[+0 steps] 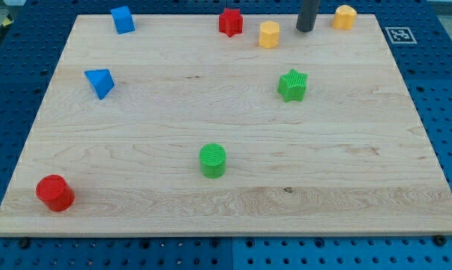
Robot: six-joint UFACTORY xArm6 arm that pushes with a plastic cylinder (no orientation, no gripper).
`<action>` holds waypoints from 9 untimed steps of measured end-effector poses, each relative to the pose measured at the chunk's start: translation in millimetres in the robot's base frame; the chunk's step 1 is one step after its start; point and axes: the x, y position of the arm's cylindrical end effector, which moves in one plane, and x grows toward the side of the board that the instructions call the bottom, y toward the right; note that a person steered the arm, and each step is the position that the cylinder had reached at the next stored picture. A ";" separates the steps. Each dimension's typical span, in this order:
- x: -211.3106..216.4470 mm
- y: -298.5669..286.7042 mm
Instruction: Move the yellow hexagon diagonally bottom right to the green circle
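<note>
The yellow hexagon point(269, 34) sits near the view's top edge of the wooden board point(136, 142), right of centre. The green circle point(213, 160) stands below the middle of the board, far down and left of the hexagon. My tip point(305, 29) rests on the board just right of the yellow hexagon, with a small gap between them. The rod rises out of the view's top.
A second yellow block point(345, 16) lies right of my tip near the top edge. A red star point(230, 22) is left of the hexagon. A green star point(292, 85) lies below my tip. A blue cube point(123, 19), blue triangle point(100, 82) and red cylinder point(55, 193) are at the left.
</note>
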 end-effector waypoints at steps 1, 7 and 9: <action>-0.6 -42.8; 85.4 -63.4; 85.5 -44.2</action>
